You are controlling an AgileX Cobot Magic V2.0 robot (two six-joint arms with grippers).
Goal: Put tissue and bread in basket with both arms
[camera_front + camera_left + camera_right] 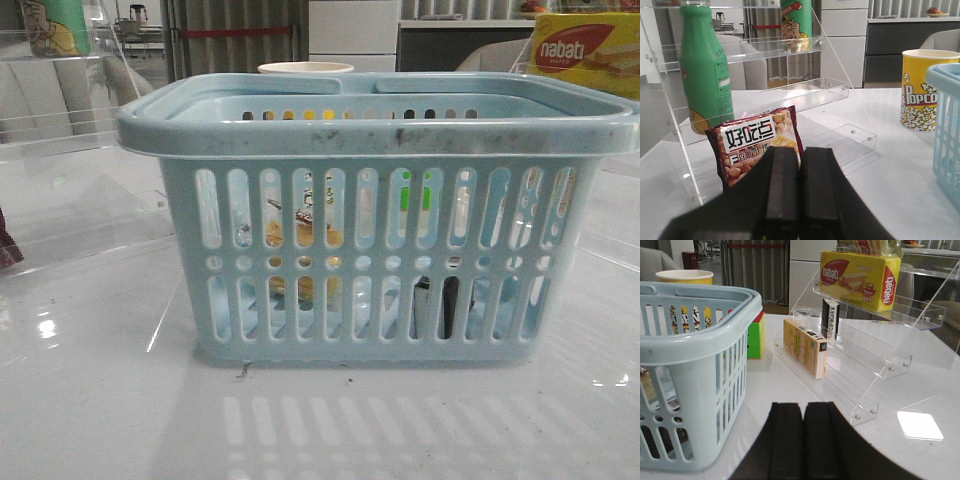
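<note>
The light-blue basket (380, 125) stands in the middle of the table, close to the front camera. Through its front slots I see the golden-brown bread (300, 235) in its clear wrapper on the left side inside. A small dark tissue pack (450, 305) shows low on the right side inside. Neither arm shows in the front view. My left gripper (800, 152) is shut and empty, left of the basket (946, 125). My right gripper (804, 407) is shut and empty, to the right of the basket (695, 340).
On the left, a clear acrylic shelf (805, 97) holds a green bottle (705, 65) and a nut snack bag (755, 145). A popcorn cup (917, 90) stands behind the basket. On the right, another shelf (880, 360) holds a nabati box (860, 272) and a yellow box (805, 346).
</note>
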